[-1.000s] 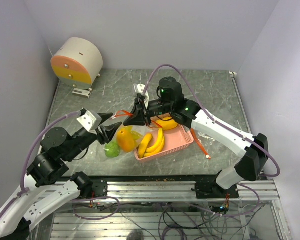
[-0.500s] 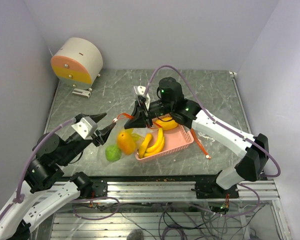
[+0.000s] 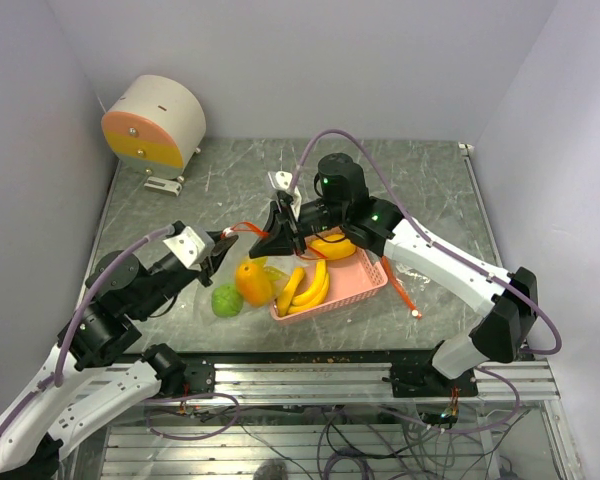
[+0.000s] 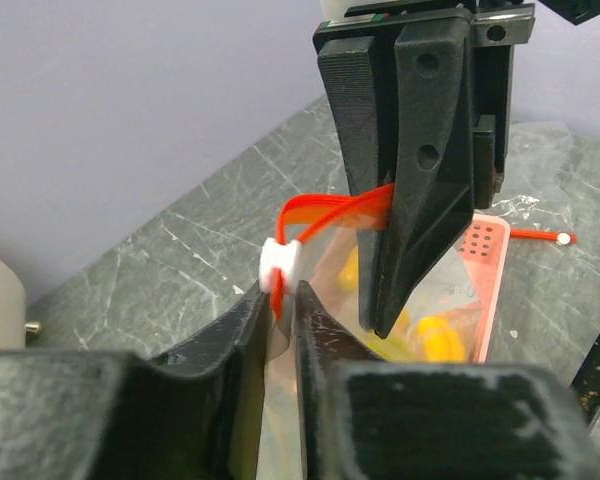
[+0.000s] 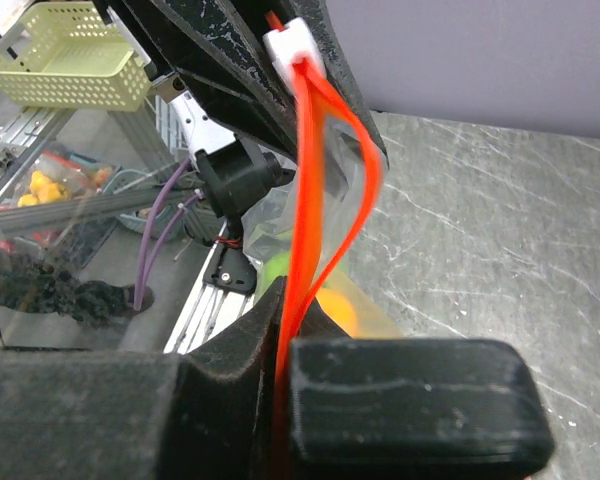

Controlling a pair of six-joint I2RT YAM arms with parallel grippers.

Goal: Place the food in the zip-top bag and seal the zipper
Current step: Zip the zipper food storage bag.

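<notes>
The clear zip-top bag (image 3: 242,272) hangs between my two grippers. Inside it are an orange fruit (image 3: 252,280) and a bumpy green ball (image 3: 226,299). Its red-orange zipper (image 3: 245,228) is stretched between the grippers and bows open in the middle. My left gripper (image 3: 220,245) (image 4: 283,300) is shut on the zipper's left end, just below the white slider (image 4: 280,262). My right gripper (image 3: 280,232) (image 5: 290,330) is shut on the zipper (image 5: 305,200) partway along. Several yellow bananas (image 3: 305,285) and a yellow mango-like piece (image 3: 332,247) lie in the pink basket (image 3: 372,280).
The red-orange zipper of another clear bag lies on the table right of the basket. A round cream and orange device (image 3: 155,122) stands at the back left. The marbled grey table (image 3: 410,190) is walled on three sides.
My left gripper drew back left from the bag, then came in again to the right and closed on the zipper's left end. The right gripper has held still.
</notes>
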